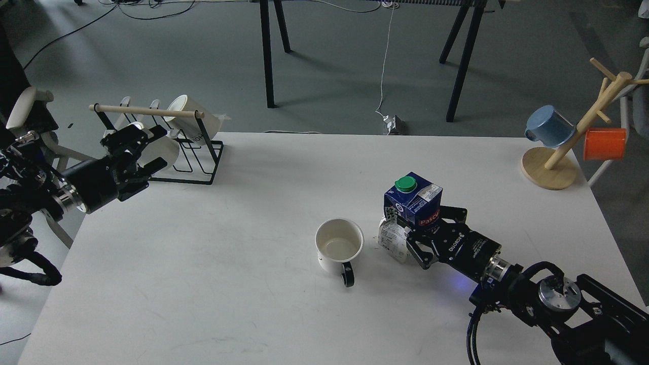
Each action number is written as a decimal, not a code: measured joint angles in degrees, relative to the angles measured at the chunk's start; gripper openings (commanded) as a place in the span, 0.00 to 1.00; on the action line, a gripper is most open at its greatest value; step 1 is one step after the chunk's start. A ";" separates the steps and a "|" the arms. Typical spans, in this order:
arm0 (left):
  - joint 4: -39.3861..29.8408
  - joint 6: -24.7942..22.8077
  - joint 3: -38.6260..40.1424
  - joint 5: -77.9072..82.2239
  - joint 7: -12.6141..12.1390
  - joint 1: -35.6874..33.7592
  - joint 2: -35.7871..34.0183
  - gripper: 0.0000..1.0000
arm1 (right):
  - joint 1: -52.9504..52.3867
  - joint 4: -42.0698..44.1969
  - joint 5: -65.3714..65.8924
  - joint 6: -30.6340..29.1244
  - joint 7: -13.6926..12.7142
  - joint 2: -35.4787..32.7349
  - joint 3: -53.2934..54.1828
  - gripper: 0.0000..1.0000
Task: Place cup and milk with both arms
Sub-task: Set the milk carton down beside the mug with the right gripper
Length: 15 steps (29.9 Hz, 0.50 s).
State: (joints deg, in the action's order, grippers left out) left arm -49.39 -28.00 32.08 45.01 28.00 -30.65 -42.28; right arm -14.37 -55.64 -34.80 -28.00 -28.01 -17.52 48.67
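Note:
A white cup (338, 247) with a black handle stands upright and empty at the middle of the white table (243, 213). My right gripper (411, 229) is shut on a blue milk carton (415, 201) with a green cap and holds it upright just right of the cup, apart from it. My left gripper (138, 151) is open and empty at the table's left edge, just in front of a white cup (163, 148) on the black wire rack (195, 152).
The rack at the back left has a wooden bar and holds more white cups (191, 115). A wooden mug tree (568, 147) at the back right carries a blue cup (548, 126) and an orange cup (604, 144).

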 measured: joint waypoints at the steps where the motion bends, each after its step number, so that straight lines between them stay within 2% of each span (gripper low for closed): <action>1: 0.00 0.00 0.00 0.00 0.00 0.10 -0.03 0.92 | -0.02 0.00 0.43 0.00 0.00 0.18 -0.03 0.33; 7: 0.40 0.00 0.00 0.00 0.00 0.31 -0.07 0.92 | 0.27 -0.04 2.74 0.00 0.01 1.03 -0.07 0.40; 12: 0.68 0.00 0.00 0.00 0.00 0.32 -0.02 0.92 | 0.60 -0.07 3.24 0.00 0.01 1.18 -0.07 0.59; 13: 0.69 0.00 0.00 0.00 0.00 0.32 -0.02 0.92 | 0.64 -0.07 3.24 0.00 0.01 1.21 -0.07 0.64; 14: 0.69 0.00 0.00 0.00 0.00 0.32 -0.03 0.92 | 0.71 -0.08 3.25 0.00 0.01 1.22 -0.07 0.77; 15: 0.69 0.00 0.00 0.00 0.00 0.32 -0.03 0.92 | 0.77 -0.08 3.25 0.00 0.02 1.22 -0.07 0.97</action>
State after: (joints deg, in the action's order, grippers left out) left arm -48.70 -28.00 32.08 45.01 28.00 -30.32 -42.31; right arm -13.59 -55.72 -31.55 -28.00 -28.00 -16.30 48.60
